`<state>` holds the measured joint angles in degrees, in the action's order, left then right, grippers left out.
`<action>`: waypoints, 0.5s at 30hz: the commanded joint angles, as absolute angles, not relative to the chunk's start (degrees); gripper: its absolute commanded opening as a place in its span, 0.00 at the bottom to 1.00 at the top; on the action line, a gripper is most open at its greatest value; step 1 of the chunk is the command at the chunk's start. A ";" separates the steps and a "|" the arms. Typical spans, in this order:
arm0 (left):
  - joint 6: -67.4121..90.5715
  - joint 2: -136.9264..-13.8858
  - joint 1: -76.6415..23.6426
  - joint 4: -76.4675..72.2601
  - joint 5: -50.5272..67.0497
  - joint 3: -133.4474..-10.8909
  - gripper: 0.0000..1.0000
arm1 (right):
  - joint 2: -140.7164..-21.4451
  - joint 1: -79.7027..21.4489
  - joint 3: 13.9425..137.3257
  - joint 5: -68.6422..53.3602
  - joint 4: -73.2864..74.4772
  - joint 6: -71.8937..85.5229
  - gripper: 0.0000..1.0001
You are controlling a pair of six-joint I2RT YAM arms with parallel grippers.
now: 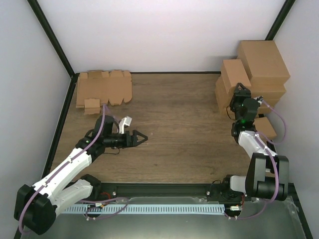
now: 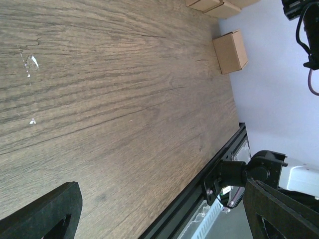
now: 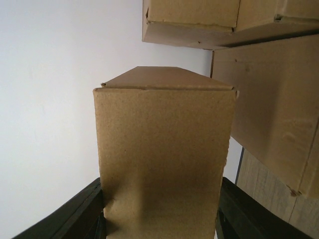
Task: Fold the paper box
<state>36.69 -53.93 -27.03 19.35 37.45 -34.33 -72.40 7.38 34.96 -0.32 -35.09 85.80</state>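
Note:
The paper box (image 1: 103,88) lies as a flat die-cut brown cardboard sheet, with panels and notched tabs, at the table's far left corner. My left gripper (image 1: 142,137) is open and empty over the wood table, well in front and to the right of the sheet. In the left wrist view its fingers (image 2: 45,214) stand wide apart over bare wood. My right gripper (image 1: 241,93) is at the far right, shut on a folded brown box (image 3: 164,159) that fills the gap between its fingers (image 3: 79,214). It holds this box (image 1: 234,74) against the stack.
A stack of folded brown boxes (image 1: 263,62) stands at the far right corner and shows in the right wrist view (image 3: 269,104). One small box (image 1: 266,127) lies right of the right arm and appears in the left wrist view (image 2: 230,51). White walls enclose the table.

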 commanded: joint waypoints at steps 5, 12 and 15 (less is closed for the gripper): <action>35.13 -53.96 -27.02 18.79 38.54 -33.09 0.91 | -77.43 8.76 39.83 2.04 -37.22 85.23 0.36; 34.80 -53.53 -27.05 18.72 38.92 -32.22 0.91 | -79.29 10.32 40.37 2.41 -36.94 84.25 0.37; 34.72 -53.69 -27.02 18.71 38.90 -32.04 0.91 | -80.61 11.03 40.70 1.56 -37.24 83.78 0.37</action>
